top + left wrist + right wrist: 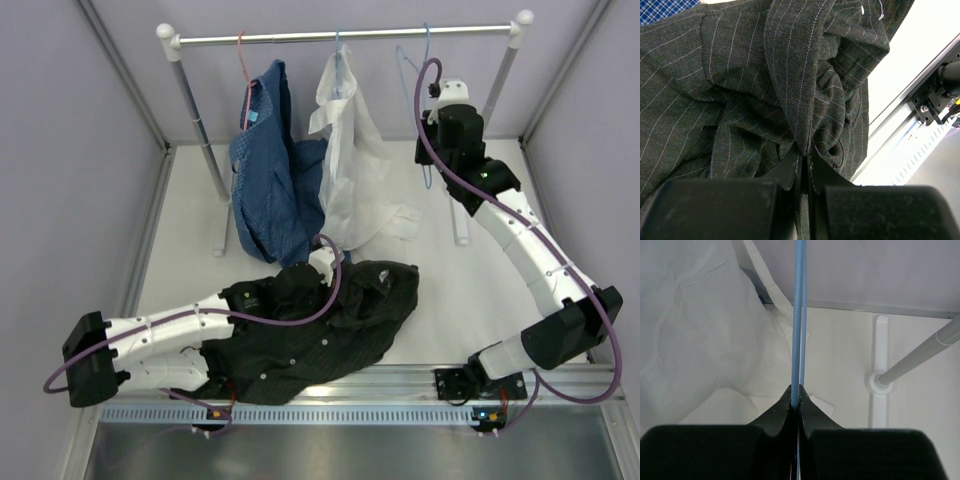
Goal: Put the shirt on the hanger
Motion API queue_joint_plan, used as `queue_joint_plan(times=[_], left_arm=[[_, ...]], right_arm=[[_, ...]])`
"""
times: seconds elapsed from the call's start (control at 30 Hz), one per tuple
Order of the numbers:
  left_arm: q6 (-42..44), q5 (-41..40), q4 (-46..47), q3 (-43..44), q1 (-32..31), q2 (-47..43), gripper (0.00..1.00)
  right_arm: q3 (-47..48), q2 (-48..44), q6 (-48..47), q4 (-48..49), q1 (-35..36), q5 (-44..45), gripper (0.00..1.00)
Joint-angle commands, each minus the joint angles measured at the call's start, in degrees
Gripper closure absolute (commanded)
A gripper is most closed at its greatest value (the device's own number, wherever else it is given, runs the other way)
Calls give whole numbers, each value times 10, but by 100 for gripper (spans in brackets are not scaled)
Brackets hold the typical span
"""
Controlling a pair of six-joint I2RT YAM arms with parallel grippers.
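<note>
While both arms grip, the limp shirt (335,320) lies heaped near left on the table (450,290) and the wire hanger (797,315) sits far right.
The left gripper (802,161) pinches a pinstriped fold; the right gripper (797,401) is clamped on the thin blue wire under the rail (350,37). I judge the shirt light, soft and saggy, best held at collar or shoulder, and the hanger light, springy and likely to twist. No readable label or writing shows.
</note>
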Motion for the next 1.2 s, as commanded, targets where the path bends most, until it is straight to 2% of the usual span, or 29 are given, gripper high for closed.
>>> queue_joint_plan(times=[0.0, 0.43, 0.8, 1.03, 1.17], left_arm=[[3, 0, 27, -5, 0, -13, 100], [2, -7, 27, -9, 0, -22, 100], [-8, -28, 25, -6, 0, -27, 100], [-34, -82, 25, -3, 0, -50, 100], [-55, -118, 21, 6, 2, -51, 100]], right_arm=[[6, -24, -24, 46, -7, 4, 100], [4, -51, -39, 93, -18, -29, 100], [0, -67, -26, 128, -29, -91, 100], [-28, -125, -42, 63, -38, -132, 100], [-59, -188, -47, -8, -48, -157, 100]])
